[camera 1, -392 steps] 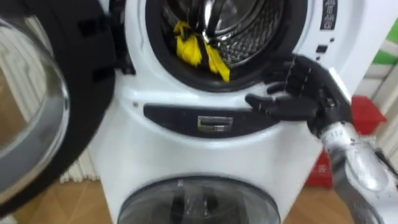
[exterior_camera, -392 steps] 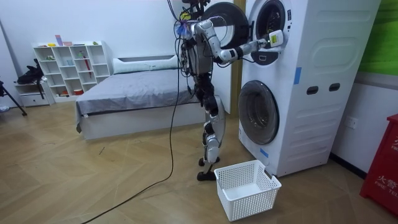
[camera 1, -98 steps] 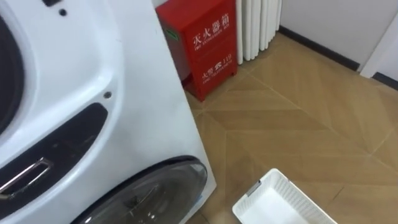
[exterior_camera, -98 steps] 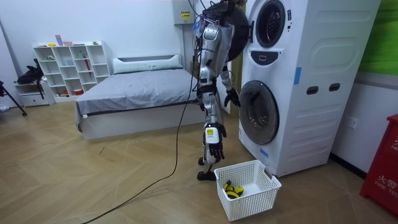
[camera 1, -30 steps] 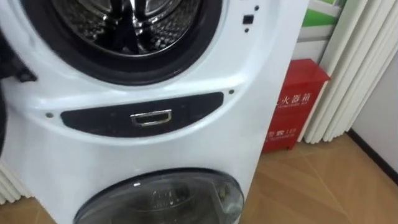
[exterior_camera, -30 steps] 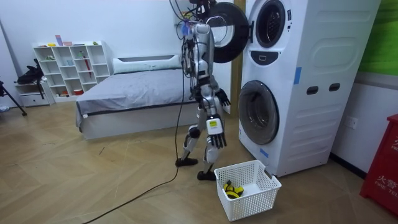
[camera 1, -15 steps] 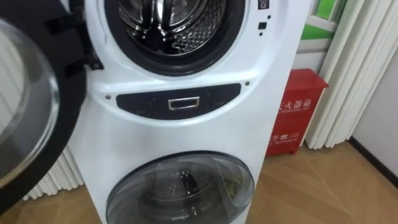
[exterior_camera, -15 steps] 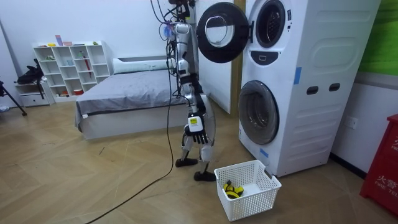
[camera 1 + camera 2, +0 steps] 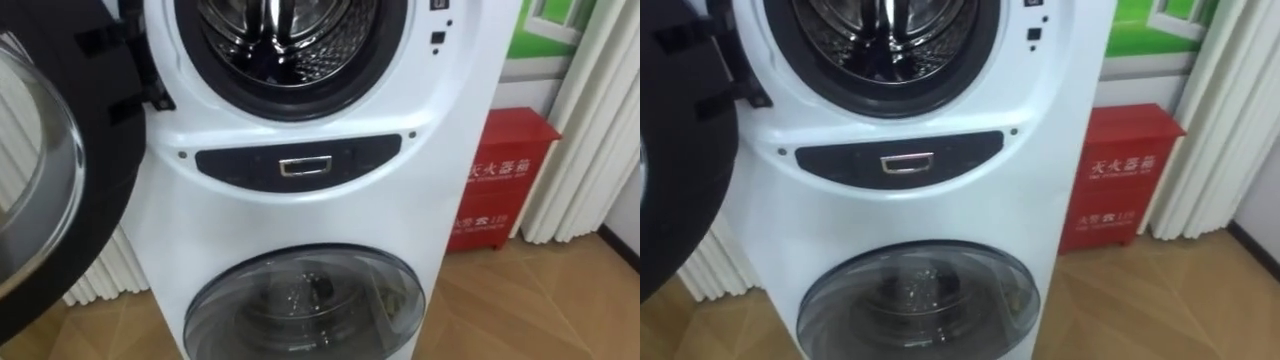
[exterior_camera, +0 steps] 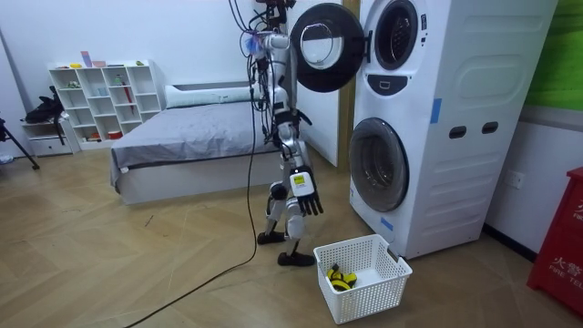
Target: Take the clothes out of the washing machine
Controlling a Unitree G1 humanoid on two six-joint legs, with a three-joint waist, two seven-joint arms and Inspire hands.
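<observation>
Since thirteen seconds ago the yellow garment point(image 10: 339, 276) has left the upper drum point(image 9: 290, 35). It now lies in the white basket point(image 10: 369, 296) on the floor, below the robot's right hand point(image 10: 305, 199) and a little beyond it toward the stacked washing machine point(image 9: 300, 215). That hand was then raised at the drum's rim. Now it hangs low beside the leg, fingers loosely spread and holding nothing. The left hand point(image 10: 293, 118) shows higher, close to the body; whether it is apart or closed I cannot tell. Compared with half a second ago, the robot stands slightly nearer the machine in the room view, and the head camera's picture has shifted a little (the camera's own move).

The head camera faces the machine front. Its round door point(image 9: 55, 170) hangs open on the robot's left, well above the right hand. The part of the drum in view is bare metal with no cloth. A red cabinet point(image 9: 500, 180) stands on the floor past the machine's right side.

By my judgement, one garment has been picked and dropped, and the robot is now facing the machine again to check for more. The next move would call for lifting the right hand from beside the leg up to the drum opening. Since the drum looks empty, the task may be nearly finished.
</observation>
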